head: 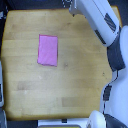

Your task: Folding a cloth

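Observation:
The cloth [48,50] is a plain pink-magenta rectangle lying flat on the wooden tabletop [75,75], left of the middle, with its long side running top to bottom. The white arm [100,20] reaches in from the exterior view's right toward the top edge. Its gripper [73,7] sits at the top of the frame, well apart from the cloth and up to its right. The fingers are partly cut off and blurred, so whether they are open or shut is unclear. Nothing is seen held.
The robot's white and grey body [117,85] fills the right side of the view. Dark floor borders the table on the left. A light-coloured object [1,85] shows at the left edge and another [60,123] at the bottom edge.

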### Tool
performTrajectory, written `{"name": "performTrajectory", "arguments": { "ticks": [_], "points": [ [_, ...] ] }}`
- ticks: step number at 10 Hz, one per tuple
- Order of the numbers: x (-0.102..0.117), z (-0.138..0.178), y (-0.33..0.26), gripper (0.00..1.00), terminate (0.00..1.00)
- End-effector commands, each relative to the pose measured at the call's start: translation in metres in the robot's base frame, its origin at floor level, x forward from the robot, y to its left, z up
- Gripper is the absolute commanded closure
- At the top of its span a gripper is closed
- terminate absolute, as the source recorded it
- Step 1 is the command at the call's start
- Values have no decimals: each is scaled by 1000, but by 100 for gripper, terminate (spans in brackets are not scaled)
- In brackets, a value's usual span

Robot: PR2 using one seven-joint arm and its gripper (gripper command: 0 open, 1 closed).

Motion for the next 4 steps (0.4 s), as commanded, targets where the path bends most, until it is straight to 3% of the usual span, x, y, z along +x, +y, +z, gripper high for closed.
{"name": "performTrajectory", "arguments": {
  "ticks": [1,3,4],
  "points": [
    [8,8,-93,0,0],
    [2,12,-122,0,0],
    [-2,13,-129,0,100]
  ]
}}
